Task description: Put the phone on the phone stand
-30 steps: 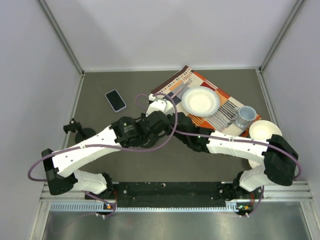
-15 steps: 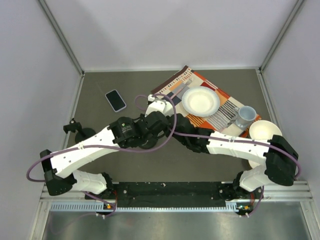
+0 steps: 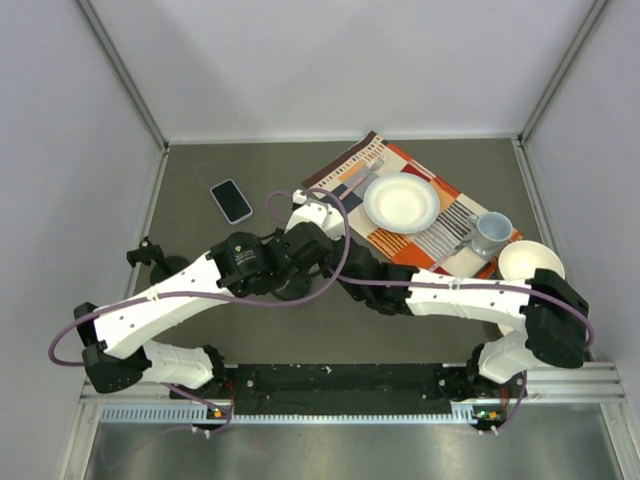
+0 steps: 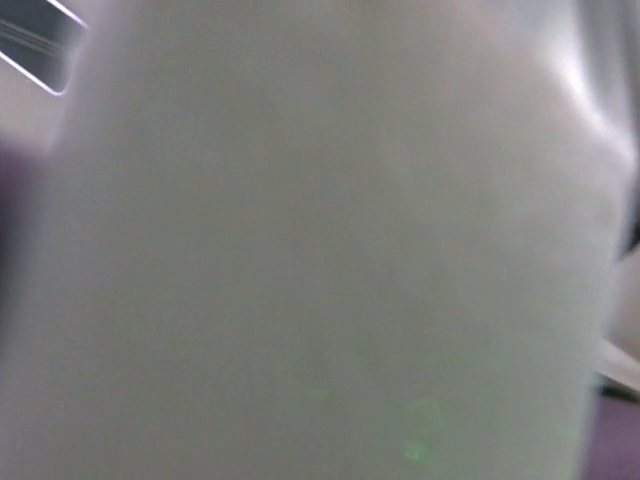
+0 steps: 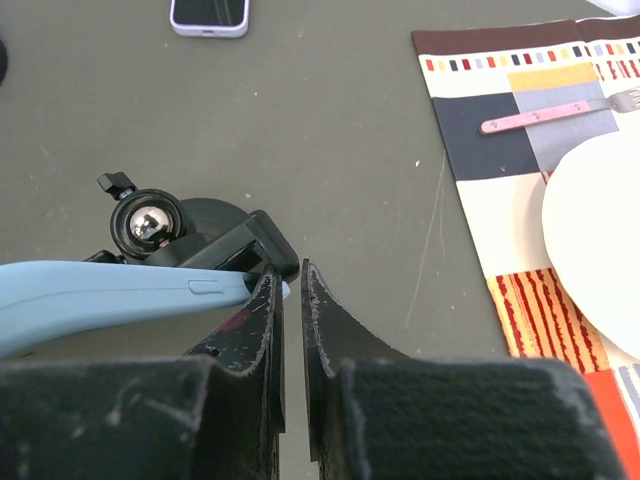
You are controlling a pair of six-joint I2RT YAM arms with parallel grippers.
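Note:
A light blue phone [image 5: 110,300] lies on edge across the black clamp of a phone stand [image 5: 150,225] with a shiny ball joint and a round base. My right gripper [image 5: 290,270] is shut and empty, its left finger [image 5: 262,310] against the phone's end by the clamp. In the top view both wrists meet over the stand; my left gripper [image 3: 310,228] is buried among the arms. The left wrist view is filled by a blurred pale surface, so its jaws are hidden. A second, lavender-cased phone [image 3: 231,200] lies flat at the far left, also in the right wrist view [image 5: 208,12].
A striped placemat [image 3: 345,175] at the far right holds a white plate [image 3: 401,202], a mug [image 3: 491,233] and a pink fork [image 5: 550,112]. A white bowl [image 3: 530,260] sits at its right. A black knobbed mount [image 3: 160,266] stands at the left.
Both wrists have shifted a little to the left and closer to the bases, staying together over the stand. The flat phone and the tableware have not moved.

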